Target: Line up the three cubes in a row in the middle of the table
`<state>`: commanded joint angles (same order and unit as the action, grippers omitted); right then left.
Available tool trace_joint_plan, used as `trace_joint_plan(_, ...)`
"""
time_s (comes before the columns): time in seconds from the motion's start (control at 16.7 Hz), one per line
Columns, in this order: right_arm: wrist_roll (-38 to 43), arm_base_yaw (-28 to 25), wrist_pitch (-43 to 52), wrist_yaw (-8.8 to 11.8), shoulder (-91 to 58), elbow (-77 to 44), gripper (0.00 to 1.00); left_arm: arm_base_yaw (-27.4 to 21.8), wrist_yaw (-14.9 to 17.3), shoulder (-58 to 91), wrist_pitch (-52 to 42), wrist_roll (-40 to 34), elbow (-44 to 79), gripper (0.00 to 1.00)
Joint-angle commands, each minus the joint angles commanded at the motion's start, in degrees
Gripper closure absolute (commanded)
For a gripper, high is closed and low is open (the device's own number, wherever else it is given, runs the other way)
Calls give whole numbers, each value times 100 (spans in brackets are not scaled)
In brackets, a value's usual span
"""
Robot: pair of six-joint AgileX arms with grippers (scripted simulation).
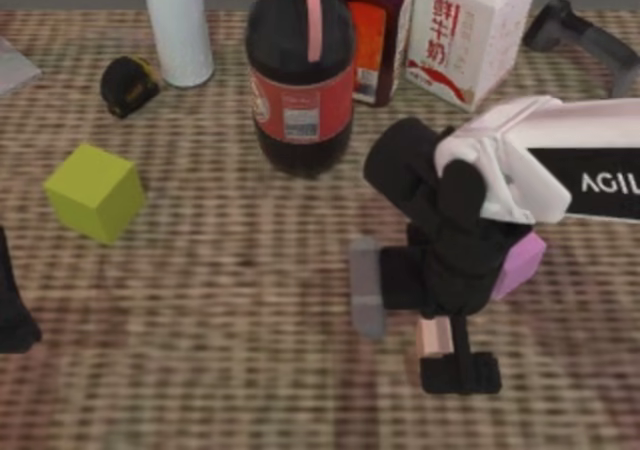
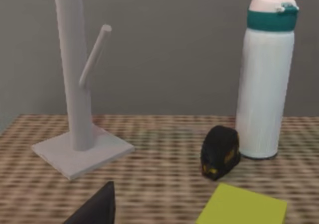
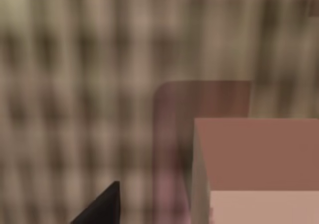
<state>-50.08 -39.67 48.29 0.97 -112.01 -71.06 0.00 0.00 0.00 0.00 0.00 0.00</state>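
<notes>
The large yellow-green cube [image 1: 95, 192] [image 2: 244, 206] sits at the left of the woven table [image 1: 220, 350]. The pink cube [image 1: 522, 262] lies right of the middle, mostly hidden under my right arm. My right gripper [image 1: 445, 355] points down over the small peach cube [image 1: 433, 336] [image 3: 254, 169], just in front of the pink one. It is open; one black fingertip [image 3: 102, 206] shows apart from the cube. My left gripper [image 1: 12, 320] is parked at the left edge, open, with one fingertip [image 2: 99, 206] in its wrist view.
Along the back stand a white bottle [image 1: 178, 20] [image 2: 264, 79], a black-and-yellow tape measure [image 1: 128, 85] [image 2: 219, 152], a cola bottle [image 1: 300, 70], a dark sauce bottle [image 1: 375, 30] and a milk carton [image 1: 470, 25]. A white rack [image 2: 75, 84] is at the back left.
</notes>
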Motion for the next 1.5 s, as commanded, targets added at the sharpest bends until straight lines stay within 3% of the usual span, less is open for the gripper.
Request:
trace_joint_plan(0.48, -35, -21, 1425, 4, 499, -899, 0, 0, 0, 0, 0, 0, 0, 0)
trace_joint_plan(0.84, 54, 27, 1463, -1, 485, -955, 0, 0, 0, 0, 0, 0, 0, 0)
trace_joint_plan(1.08, 886, 385, 1520, -29, 260, -1237, 0, 0, 0, 0, 0, 0, 0, 0)
trace_joint_plan(1.5, 3284, 1349, 1674, -85, -296, -1848, 0, 0, 0, 0, 0, 0, 0, 0)
